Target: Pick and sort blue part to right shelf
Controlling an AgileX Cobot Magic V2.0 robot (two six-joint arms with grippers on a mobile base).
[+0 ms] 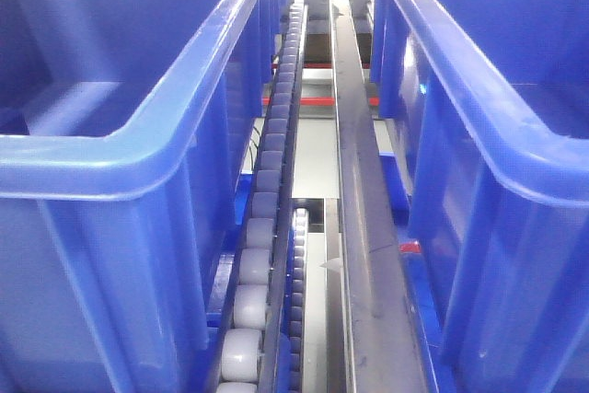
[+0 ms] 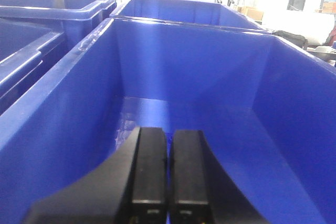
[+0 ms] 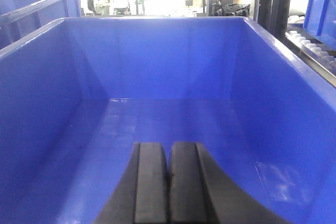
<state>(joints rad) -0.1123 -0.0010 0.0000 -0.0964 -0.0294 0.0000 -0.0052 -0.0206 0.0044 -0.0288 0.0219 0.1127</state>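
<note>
No blue part shows in any view. My left gripper [image 2: 168, 135] is shut with nothing between its black fingers; it hangs over the inside of an empty blue bin [image 2: 79, 103]. My right gripper [image 3: 168, 148] is shut and empty too, over the inside of another empty blue bin [image 3: 294, 93]. Neither gripper shows in the front view, where a blue bin stands at the left [image 1: 138, 154] and another at the right [image 1: 497, 135].
A roller conveyor track [image 1: 262, 218] and a grey metal rail [image 1: 363, 200] run between the two bins in the front view. More blue bins [image 2: 52, 9] stand behind and left of the left one. Rollers [image 3: 315, 51] run along the right bin's right side.
</note>
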